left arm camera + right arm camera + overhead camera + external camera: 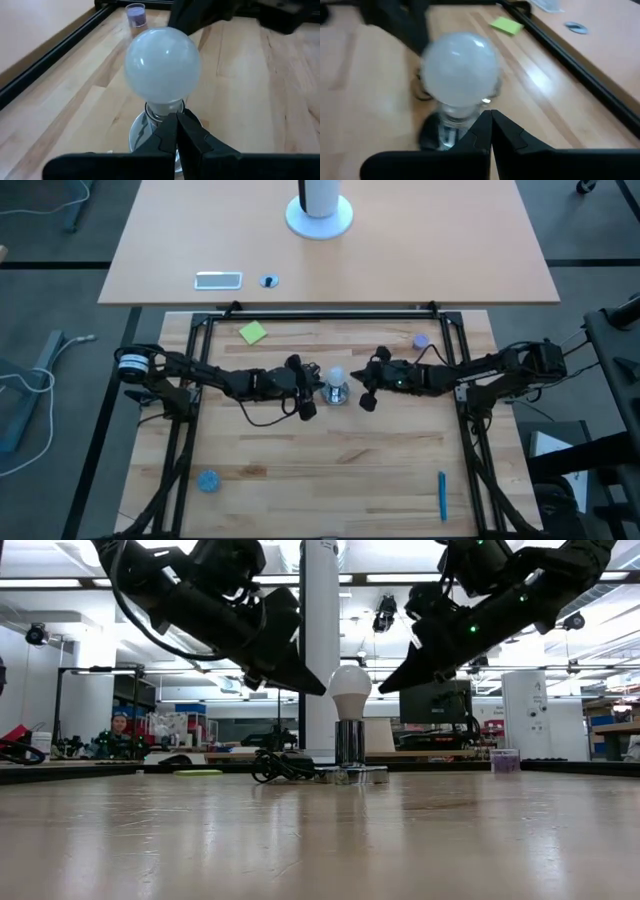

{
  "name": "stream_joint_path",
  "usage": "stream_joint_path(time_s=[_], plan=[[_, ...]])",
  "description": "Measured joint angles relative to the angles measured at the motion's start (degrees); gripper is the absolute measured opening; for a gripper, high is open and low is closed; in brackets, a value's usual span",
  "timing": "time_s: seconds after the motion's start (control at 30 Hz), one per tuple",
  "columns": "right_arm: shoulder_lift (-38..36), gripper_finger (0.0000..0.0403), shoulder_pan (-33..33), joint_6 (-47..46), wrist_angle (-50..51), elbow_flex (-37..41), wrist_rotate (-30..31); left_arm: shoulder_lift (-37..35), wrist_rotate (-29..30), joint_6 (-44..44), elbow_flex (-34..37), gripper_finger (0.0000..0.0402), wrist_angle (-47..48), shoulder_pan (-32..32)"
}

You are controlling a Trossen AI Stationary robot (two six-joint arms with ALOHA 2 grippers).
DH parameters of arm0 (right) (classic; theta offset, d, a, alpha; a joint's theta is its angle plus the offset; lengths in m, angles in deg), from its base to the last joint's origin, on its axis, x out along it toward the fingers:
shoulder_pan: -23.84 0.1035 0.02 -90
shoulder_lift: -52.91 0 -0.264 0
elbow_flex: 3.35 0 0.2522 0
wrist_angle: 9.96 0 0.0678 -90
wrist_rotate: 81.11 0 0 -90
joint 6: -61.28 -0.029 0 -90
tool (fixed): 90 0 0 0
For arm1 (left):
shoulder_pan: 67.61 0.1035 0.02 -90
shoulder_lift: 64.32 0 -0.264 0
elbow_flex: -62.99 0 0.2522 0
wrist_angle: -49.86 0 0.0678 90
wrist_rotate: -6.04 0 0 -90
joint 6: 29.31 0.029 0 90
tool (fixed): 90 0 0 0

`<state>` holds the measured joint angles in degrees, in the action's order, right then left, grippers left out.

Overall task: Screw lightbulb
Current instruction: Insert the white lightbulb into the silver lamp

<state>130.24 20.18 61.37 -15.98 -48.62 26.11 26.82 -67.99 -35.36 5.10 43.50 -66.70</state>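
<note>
Both closed end effectors flank the lightbulb [350, 690].

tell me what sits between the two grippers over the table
The lightbulb, upright in its silver socket, stands between the left gripper and right gripper. Neither touches it; the low view shows a gap each side.

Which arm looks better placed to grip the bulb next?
Neither clearly. The lightbulb stands in its socket between both arms. The left gripper and right gripper are both shut, pointing at its neck; either must open first.
</note>
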Motion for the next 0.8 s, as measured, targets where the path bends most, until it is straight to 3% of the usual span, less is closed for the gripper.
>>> stream_joint_path(time_s=[0.23,0.37,0.8], plan=[[0.8,0.0,-1.5,0.7,-2.3,0.0,0.5,0.0,1.6,2.4,0.0,0.0,-1.6,0.9],[0.9,0.0,-1.6,1.0,-4.7,-0.2,-3.5,0.0,1.7,2.5,0.0,0.0,-2.4,1.8],[1.0,0.0,-0.2,-0.5,-0.2,-2.9,-5.9,-0.1,3.0,2.4,0.0,0.0,-2.4,2.4]])
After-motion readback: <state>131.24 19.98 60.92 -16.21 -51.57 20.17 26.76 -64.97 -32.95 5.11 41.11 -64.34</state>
